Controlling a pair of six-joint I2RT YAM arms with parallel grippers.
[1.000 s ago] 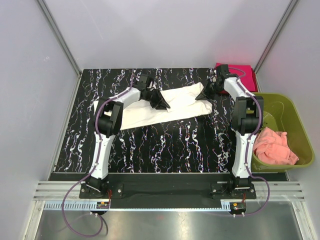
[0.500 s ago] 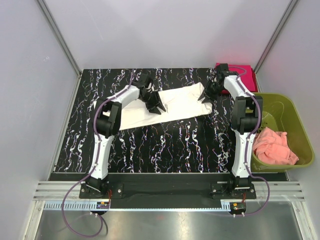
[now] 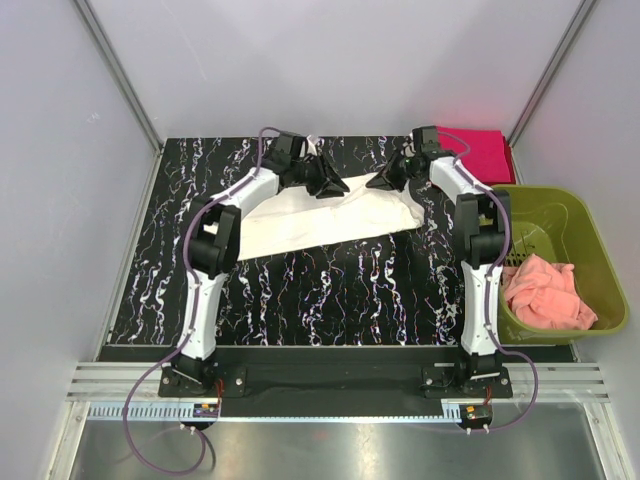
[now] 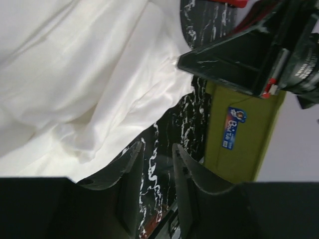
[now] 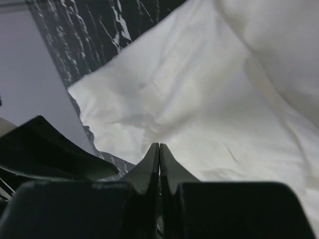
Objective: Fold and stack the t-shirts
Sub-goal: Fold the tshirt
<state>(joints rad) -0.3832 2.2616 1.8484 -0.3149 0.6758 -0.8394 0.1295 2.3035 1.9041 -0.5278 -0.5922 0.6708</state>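
reading left gripper (image 4: 157, 148) as spread, nothing in it; right gripper (image 5: 158, 146) as pressed together at the edge of the white t-shirt (image 3: 320, 215), pinch unconfirmed. shifted both back to its far edge within the last second. lying as a long strip mid table (image 3: 300, 290), red t-shirt (image 3: 482, 152) at far right corner. looks like regrasp for next fold.

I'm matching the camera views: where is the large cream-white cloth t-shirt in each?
Top external: the cream-white cloth t-shirt lies mid-table, toward the far edge.
Left wrist: the shirt fills the upper left.
Right wrist: the shirt fills most of the frame.
Shared landmark: the black white-veined tabletop, bordering the shirt in all three.
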